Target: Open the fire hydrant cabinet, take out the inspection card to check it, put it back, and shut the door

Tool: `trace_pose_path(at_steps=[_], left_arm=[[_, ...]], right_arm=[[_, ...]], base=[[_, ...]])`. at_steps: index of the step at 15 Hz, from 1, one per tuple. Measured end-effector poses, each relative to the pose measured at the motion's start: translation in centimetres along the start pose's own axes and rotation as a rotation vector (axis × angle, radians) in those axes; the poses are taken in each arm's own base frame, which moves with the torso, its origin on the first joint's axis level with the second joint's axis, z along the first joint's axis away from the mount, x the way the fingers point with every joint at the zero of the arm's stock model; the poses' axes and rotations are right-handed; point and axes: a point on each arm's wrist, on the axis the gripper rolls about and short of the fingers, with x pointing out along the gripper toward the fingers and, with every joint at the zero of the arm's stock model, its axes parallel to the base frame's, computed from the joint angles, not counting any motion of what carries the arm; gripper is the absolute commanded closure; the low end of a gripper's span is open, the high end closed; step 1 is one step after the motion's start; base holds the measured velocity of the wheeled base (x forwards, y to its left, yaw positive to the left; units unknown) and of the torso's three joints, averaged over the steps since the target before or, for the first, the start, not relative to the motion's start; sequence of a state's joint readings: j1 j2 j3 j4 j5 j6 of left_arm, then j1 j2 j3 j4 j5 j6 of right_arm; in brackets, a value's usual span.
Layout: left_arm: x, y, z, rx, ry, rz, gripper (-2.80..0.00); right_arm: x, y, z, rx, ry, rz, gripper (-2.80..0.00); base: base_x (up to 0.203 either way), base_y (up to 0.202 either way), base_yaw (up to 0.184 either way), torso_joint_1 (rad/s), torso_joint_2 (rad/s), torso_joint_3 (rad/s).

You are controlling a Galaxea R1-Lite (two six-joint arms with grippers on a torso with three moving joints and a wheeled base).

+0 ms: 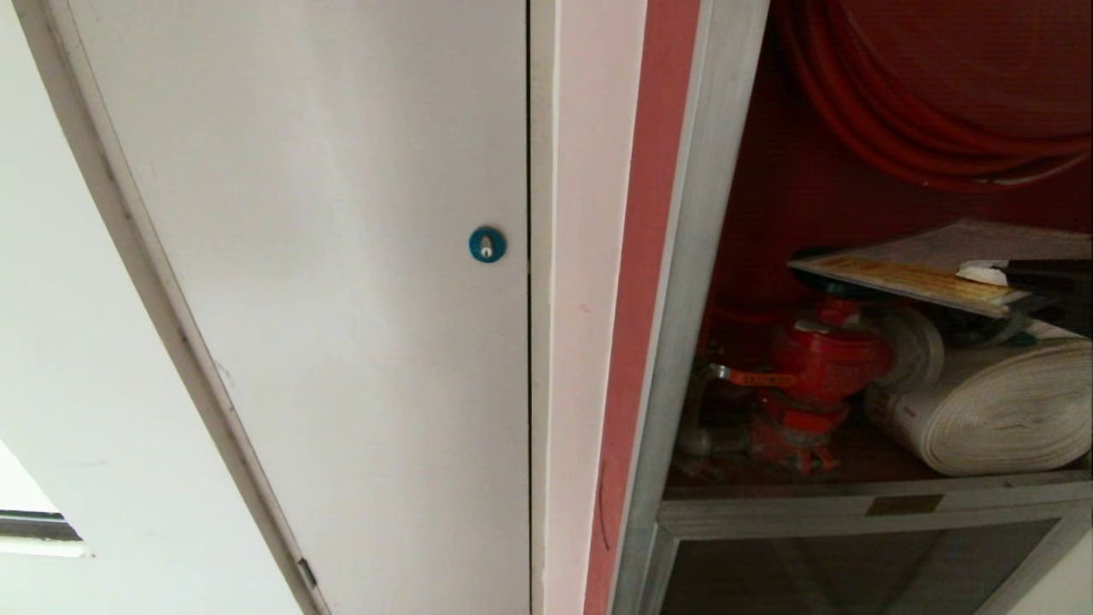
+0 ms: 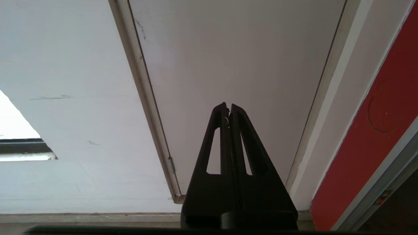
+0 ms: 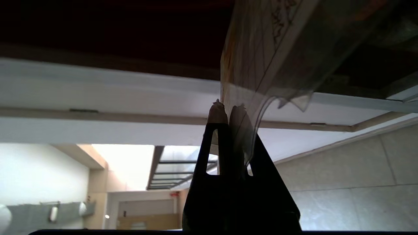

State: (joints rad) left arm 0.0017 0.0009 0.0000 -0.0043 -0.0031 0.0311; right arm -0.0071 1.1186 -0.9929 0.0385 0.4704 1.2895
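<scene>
2 grippers: you have both with the fingers pressed together, but only 1 of them holds something.
Far left wall: you see plain white wall (image 1: 77, 359), with a dark strip low at the edge.
White door: next comes the plain white door (image 1: 341, 299), closed, with a blue round lock (image 1: 487, 244) near its right edge.
Left gripper: your left gripper (image 2: 228, 109) hangs in front of this white door, apart from it. Its 2 fingers meet at the tips and nothing is between them.
Red strip: right of the white door frame you see a red strip of wall (image 1: 640, 299).
Fire hydrant cabinet: the fire hydrant cabinet (image 1: 683, 342) stands right of the strip, with aluminium frame and red inside. The opening is uncovered, and its door does not show in any view.
Inside the cabinet: the red hose reel (image 1: 922, 120) is at the top. The red valve (image 1: 820, 359) is low on the left, and the rolled white hose (image 1: 999, 410) lies just beside it on the right.
Inspection card: the inspection card (image 1: 922, 278) is in the cabinet opening, above the valve and the rolled hose. It lies almost flat, with the yellow-orange band toward you.
Right gripper: your right gripper (image 3: 227, 112) enters from the far right and is closed on the inspection card at its right end. The clear sleeve of the card bends between the fingers.
</scene>
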Motion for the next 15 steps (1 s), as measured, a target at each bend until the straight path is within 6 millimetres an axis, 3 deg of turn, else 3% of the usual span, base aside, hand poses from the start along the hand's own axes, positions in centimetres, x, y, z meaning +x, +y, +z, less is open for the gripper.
trace_pose_path(at_steps=[8,15], left_arm=[[0.0,0.0,0.0,0.000,0.000,0.000,0.00],[0.0,0.0,0.0,0.000,0.000,-0.001,0.00]], right_arm=[[5.7,-0.8,3.6,0.122,-0.012,-0.070,0.00],[8.4,-1.1,4.7,0.140,0.047,-0.085,0.00]], base=[[0.000,0.000,0.000,0.000,0.00,0.000],[0.000,0.000,0.000,0.000,0.00,0.000]])
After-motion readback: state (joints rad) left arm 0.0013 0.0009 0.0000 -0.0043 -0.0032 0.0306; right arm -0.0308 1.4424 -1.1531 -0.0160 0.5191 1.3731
